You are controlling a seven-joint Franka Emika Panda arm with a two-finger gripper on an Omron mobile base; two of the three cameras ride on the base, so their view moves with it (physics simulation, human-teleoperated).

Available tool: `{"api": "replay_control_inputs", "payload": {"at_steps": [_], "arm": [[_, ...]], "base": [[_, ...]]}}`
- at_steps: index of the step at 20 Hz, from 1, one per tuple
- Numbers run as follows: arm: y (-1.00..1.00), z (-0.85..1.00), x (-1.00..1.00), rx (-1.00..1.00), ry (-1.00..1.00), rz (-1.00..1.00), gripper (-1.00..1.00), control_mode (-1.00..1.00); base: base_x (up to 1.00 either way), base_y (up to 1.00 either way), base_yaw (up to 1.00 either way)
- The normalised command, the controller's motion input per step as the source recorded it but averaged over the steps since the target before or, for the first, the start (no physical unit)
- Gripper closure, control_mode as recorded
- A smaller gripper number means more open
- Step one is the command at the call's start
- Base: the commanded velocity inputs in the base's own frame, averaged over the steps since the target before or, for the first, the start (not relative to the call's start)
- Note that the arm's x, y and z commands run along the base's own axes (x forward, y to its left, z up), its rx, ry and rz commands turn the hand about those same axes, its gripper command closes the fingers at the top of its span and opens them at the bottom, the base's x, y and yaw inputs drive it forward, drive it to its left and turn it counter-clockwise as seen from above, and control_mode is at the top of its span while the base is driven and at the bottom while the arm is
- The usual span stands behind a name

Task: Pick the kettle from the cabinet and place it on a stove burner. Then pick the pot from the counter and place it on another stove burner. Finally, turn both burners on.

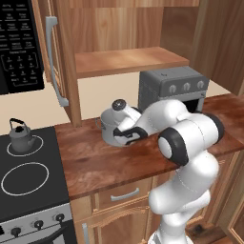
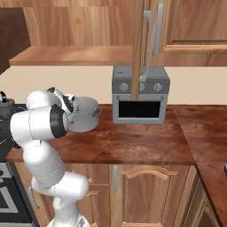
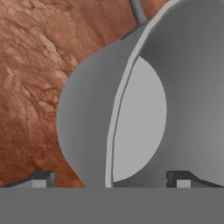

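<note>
The pot (image 1: 108, 127) (image 2: 85, 116) stands on the counter (image 1: 102, 164) to the right of the stove. My gripper (image 1: 127, 137) reaches down onto its right rim, open. In the hand view my gripper (image 3: 109, 179) straddles the pot wall (image 3: 83, 127): one fingertip is outside it and the other is inside the pot, and neither is touching it. The kettle (image 1: 19, 136) (image 2: 3, 105) sits upright on the back burner (image 1: 25, 144) of the black cooktop. In front of it lies a bare burner ring (image 1: 25, 178). Above, the cabinet (image 1: 125, 60) stands open with its shelf bare.
A grey toaster oven (image 1: 174, 86) (image 2: 140, 95) stands on the counter close behind and to the right of the pot. The open cabinet door with its bar handle (image 1: 55, 62) hangs between stove and pot. Small black knobs (image 1: 38, 224) line the stove front. A black microwave (image 1: 16, 43) hangs above the stove.
</note>
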Motion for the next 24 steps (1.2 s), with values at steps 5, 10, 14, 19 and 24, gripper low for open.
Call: {"api": "replay_control_inputs", "payload": {"at_steps": [5, 10, 14, 19, 24], "arm": [[0.07, -0.12, 0.27, 0.0, 0.03, 0.0, -1.0, -1.0], [0.06, -0.14, 0.17, 0.0, 0.02, 0.0, -1.0, -1.0], [0.01, -0.29, -0.01, -0.03, 0.0, 0.0, 1.0, -1.0], [0.0, -0.31, 0.0, -0.04, 0.01, 0.0, 1.0, -1.0], [0.0, -0.27, 0.0, -0.01, 0.02, 0.0, 1.0, -1.0]], "base": [[0.0, 0.0, 0.0], [0.0, 0.0, 0.0], [0.0, 0.0, 0.0], [0.0, 0.0, 0.0], [0.0, 0.0, 0.0]]}}
